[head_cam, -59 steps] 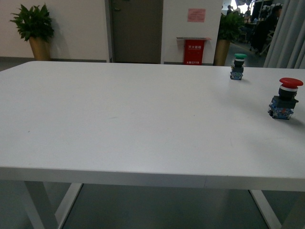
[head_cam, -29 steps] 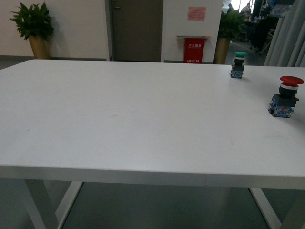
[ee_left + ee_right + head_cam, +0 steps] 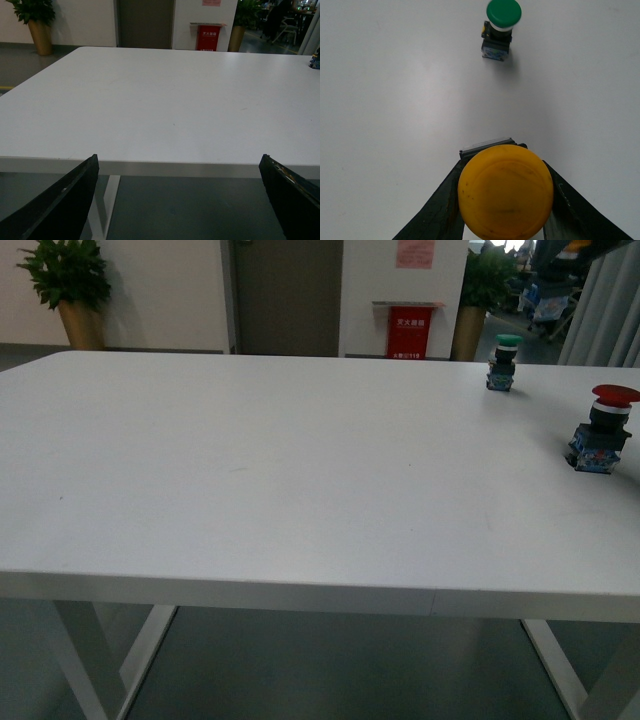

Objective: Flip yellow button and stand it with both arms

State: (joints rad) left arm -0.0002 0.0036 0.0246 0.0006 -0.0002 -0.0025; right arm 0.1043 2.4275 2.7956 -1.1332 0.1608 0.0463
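The yellow button (image 3: 505, 197) shows clearly only in the right wrist view. Its flat yellow-orange cap faces the camera and a bit of its dark body (image 3: 487, 145) shows behind the cap. My right gripper (image 3: 502, 165) is shut on it, one black finger on each side, and holds it above the white table (image 3: 395, 100). My left gripper (image 3: 178, 160) is open and empty. Its two black fingers (image 3: 60, 205) are spread wide, just off the table's near edge (image 3: 175, 167). In the front view a dark shape (image 3: 560, 252) sits at the top right edge; it is my right gripper, with a bit of the yellow button's cap showing.
A green-capped button (image 3: 500, 27) stands upright on the table beyond the yellow one; it also shows at the far right in the front view (image 3: 503, 360). A larger red-capped button (image 3: 603, 428) stands near the right edge. Potted plants, a door and a red box lie beyond the table.
The front view has shifted a little, so the far table edge and both standing buttons sit higher in the picture. A dark shape now shows at its top right.
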